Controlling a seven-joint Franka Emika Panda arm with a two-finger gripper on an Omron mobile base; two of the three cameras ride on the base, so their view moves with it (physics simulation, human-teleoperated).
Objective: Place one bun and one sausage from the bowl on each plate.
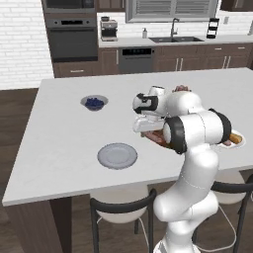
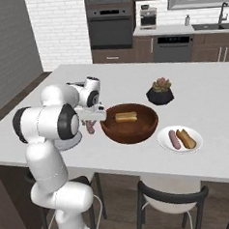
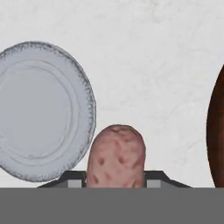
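Sausage (image 3: 116,155) clamped in gripper (image 3: 114,177), btwn grey plate (image 3: 41,109) & bowl (image 2: 129,122).

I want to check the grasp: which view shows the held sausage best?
The hand view: the sausage stands large between the gripper's fingertips, above the counter between the grey plate and the bowl. The right base view shows it small, hanging under the hand. In the left base view it shows only partly.

Sausage aloft, one bun left in the wooden bowl

Pink sausage (image 3: 115,155) hangs over bare counter between grey-blue plate (image 3: 81,78) and bowl (image 2: 130,132) (bun (image 2: 126,117) inside); white plate (image 2: 195,136) holds one of each.
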